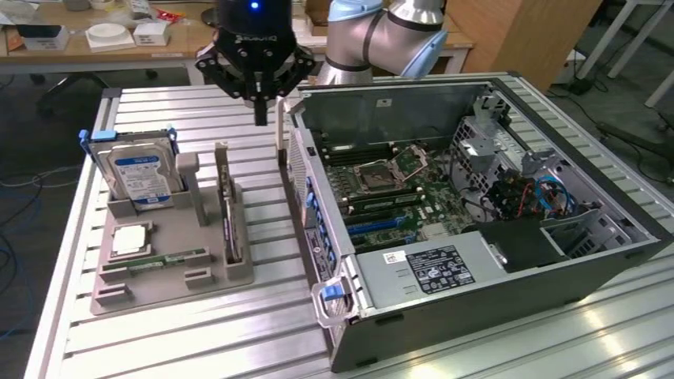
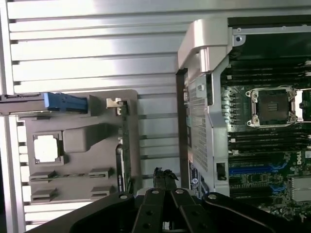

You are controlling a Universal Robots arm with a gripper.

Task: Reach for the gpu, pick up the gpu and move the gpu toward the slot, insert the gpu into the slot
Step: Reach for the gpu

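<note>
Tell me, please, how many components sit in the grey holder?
4: hard drive upright, gpu on edge beside it, processor lying flat, memory stick on edge beside that; none seems hidden.

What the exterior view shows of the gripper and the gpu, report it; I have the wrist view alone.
Observer: The gripper hangs shut and empty above the table, apart from the gpu, which stands on edge in the grey holder.
Operator: Give me what stands beside the card, on the side away from the case.
Observer: A hard drive stands upright in the same holder, on the exterior view's left of the gpu, its blue label facing the camera.
Operator: Now the case's end beyond my picture.
Observer: Blue cables run inside the computer case there.
</note>
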